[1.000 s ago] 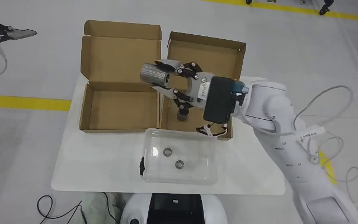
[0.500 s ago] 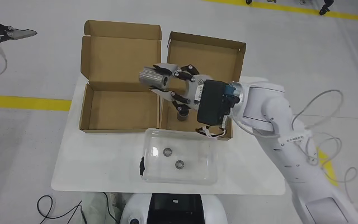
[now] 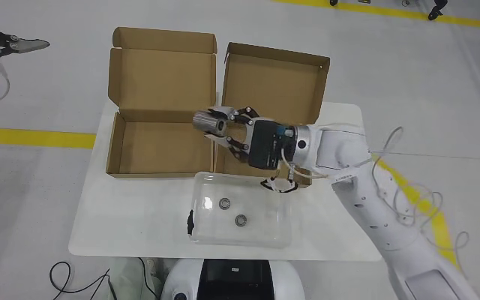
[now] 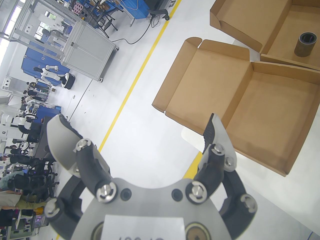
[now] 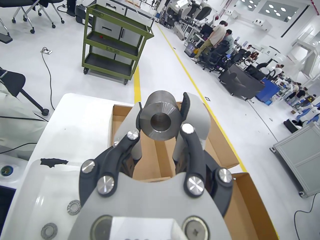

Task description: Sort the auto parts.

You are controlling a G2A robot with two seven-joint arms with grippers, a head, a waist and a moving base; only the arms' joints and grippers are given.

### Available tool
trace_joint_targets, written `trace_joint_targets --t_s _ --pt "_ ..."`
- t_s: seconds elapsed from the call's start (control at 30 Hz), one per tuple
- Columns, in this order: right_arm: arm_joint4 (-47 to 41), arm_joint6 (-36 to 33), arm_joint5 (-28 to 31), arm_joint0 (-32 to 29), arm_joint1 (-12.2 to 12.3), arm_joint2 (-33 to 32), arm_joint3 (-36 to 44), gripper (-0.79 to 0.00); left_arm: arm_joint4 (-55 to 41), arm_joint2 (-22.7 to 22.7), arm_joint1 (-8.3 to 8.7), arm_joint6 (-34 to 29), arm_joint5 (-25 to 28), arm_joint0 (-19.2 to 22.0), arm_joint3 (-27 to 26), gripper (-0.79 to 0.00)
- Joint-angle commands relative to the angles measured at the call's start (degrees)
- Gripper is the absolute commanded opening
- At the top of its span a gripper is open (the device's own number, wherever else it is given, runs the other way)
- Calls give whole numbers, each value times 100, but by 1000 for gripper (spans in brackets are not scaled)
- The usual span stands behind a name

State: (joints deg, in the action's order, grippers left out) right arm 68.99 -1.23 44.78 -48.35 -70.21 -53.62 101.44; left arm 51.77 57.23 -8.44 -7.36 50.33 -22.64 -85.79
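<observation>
Over the last second my right gripper has drawn back toward the clear tray and sunk lower, bringing the metal cylinder along; the rest has kept its place. My fingers are clamped on that cylinder from both sides, and it lies on its side with its bored end facing back at my wrist camera. From above, it hangs beyond the tray's far edge, over the seam where two open cardboard boxes meet. How high above the cardboard it sits I cannot tell. Both boxes stand just past the tray on the white table, side by side and touching, lids folded back away from the tray. The left box lies beyond the tray's left end and its floor is bare. The right box lies beyond the tray's right end and holds a short dark sleeve standing upright. Inside the tray two flat metal rings lie near each other but apart, toward its left half, and a scrap of black tape clings to the tray's left rim. My left gripper hangs well off to the left of the tray, out past the table edge and above the floor, its fingers spread wide with nothing between them
</observation>
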Motion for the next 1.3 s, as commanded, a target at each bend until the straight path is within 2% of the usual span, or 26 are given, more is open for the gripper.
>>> trace_joint_targets --t_s 0.0,0.3,0.53,0.63,0.93,1.27 --pt "15 3 18 -76 9 -18 -42 -785 0 0 0 0 0 0 0 0" --pt "161 -524 0 -366 57 -49 -207 -785 0 0 0 0 0 0 0 0" --pt "43 -1170 -118 -624 108 -150 -373 -785 0 0 0 0 0 0 0 0" --pt "-78 -1672 -145 -727 137 -190 -472 -785 0 0 0 0 0 0 0 0" --pt "-400 -3275 -723 -1012 216 -364 -433 -785 0 0 0 0 0 0 0 0" --pt "-395 -4133 -1442 -1089 221 -341 -496 -785 0 0 0 0 0 0 0 0"
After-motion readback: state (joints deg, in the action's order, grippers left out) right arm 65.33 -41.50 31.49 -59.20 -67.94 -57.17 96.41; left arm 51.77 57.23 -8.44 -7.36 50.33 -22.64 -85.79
